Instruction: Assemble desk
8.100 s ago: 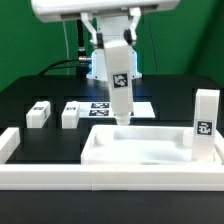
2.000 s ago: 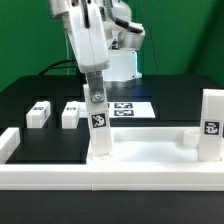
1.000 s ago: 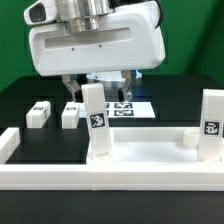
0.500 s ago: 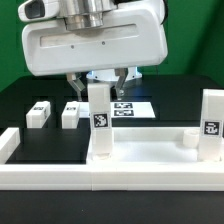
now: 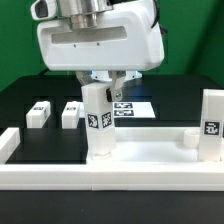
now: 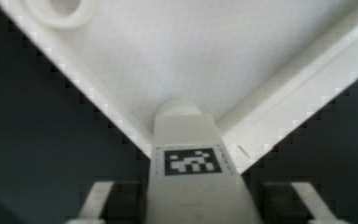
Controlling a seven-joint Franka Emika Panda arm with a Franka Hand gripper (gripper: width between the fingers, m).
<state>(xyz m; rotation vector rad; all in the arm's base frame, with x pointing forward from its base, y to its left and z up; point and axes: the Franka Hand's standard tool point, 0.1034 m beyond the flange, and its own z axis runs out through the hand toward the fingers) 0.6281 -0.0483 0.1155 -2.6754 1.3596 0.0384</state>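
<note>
The white tabletop (image 5: 150, 160) lies rim-up at the front of the table. One white leg (image 5: 98, 125) with a square tag stands upright in its near corner on the exterior view's left. My gripper (image 5: 100, 95) hangs straight above, and its fingers (image 5: 118, 88) are shut on the leg's upper end from both sides. In the wrist view the leg (image 6: 194, 150) runs between my gripper's (image 6: 197, 205) two fingers (image 6: 101, 200) down to the tabletop (image 6: 211, 60). A second leg (image 5: 208, 125) stands at the tabletop's corner on the exterior view's right.
Two loose legs (image 5: 38, 113) (image 5: 70, 113) lie on the black table at the exterior view's left. The marker board (image 5: 130, 108) lies behind the gripper. A low white border wall (image 5: 110, 178) runs along the front.
The leg was set upright in the tabletop's corner and let go. In the last second the open fingers closed on its top, and the gripper turned slightly.
</note>
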